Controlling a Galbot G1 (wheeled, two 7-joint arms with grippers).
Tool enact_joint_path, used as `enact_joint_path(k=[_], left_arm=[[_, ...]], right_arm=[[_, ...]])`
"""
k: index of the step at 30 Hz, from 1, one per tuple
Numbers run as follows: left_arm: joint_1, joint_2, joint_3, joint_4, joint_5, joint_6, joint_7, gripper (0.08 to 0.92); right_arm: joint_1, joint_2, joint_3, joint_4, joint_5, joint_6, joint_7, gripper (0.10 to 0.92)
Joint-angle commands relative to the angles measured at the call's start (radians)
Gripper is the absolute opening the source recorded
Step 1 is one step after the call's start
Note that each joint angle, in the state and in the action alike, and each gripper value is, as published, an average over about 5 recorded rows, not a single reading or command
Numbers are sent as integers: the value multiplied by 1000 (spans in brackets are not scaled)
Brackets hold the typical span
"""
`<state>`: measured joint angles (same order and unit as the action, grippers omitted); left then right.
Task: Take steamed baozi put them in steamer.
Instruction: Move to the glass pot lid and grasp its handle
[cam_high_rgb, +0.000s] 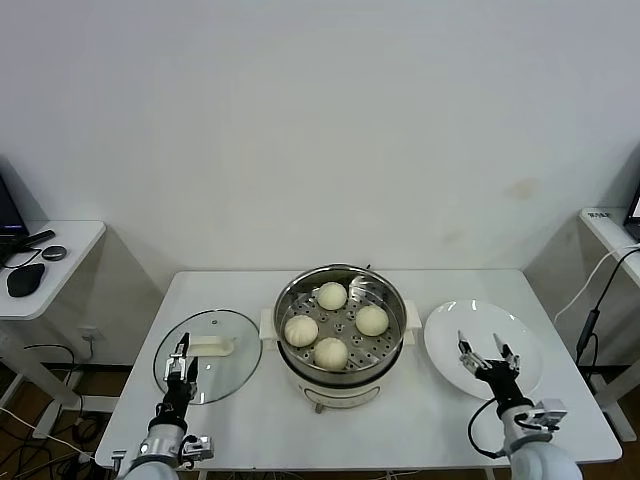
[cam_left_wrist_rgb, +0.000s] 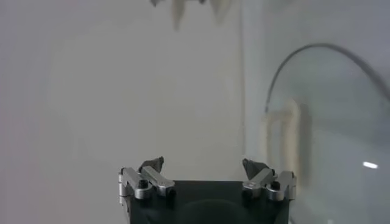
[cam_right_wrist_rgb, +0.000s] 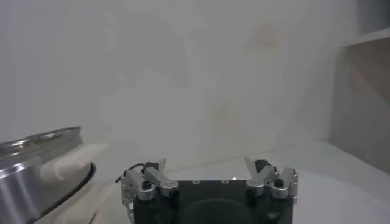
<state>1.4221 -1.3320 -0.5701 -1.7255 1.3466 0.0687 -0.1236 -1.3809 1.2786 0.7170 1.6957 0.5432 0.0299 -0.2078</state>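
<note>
Four baozi (cam_high_rgb: 331, 324) in steamer (cam_high_rgb: 342, 345), claws apart

Both grippers, the left gripper (cam_high_rgb: 181, 355) and the right gripper (cam_high_rgb: 487, 353), have slim black fingers with silver metal linkages, mounted on black bodies. In the wrist views each gripper (cam_left_wrist_rgb: 203, 165) (cam_right_wrist_rgb: 207, 165) shows silver hinge brackets fastened with dark screws on a black block, with dark fingertips (cam_left_wrist_rgb: 153, 163). The wrists are white-grey with silver clamps, and a black cable loops beside the right one.

shiny steel steamer (cam_high_rgb: 341, 300), smooth baozi (cam_high_rgb: 332, 296), glass lid (cam_high_rgb: 208, 355)
</note>
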Motion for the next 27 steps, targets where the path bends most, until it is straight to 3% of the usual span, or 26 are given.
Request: enact_joint_path(k=[1,10,27], left_arm=[[-51,-2,21,91,-27,30,5,823],[-132,-24,22,184,16,16,-58,823],[-222,-9,14,308,26,2,-57,823]], right_arm=[[-8,8,-5,-1,-13,4,0,823],[-29,18,-43,3,-52,10,-10,823],[-35,32,-60,0,-72,19,-9,823]])
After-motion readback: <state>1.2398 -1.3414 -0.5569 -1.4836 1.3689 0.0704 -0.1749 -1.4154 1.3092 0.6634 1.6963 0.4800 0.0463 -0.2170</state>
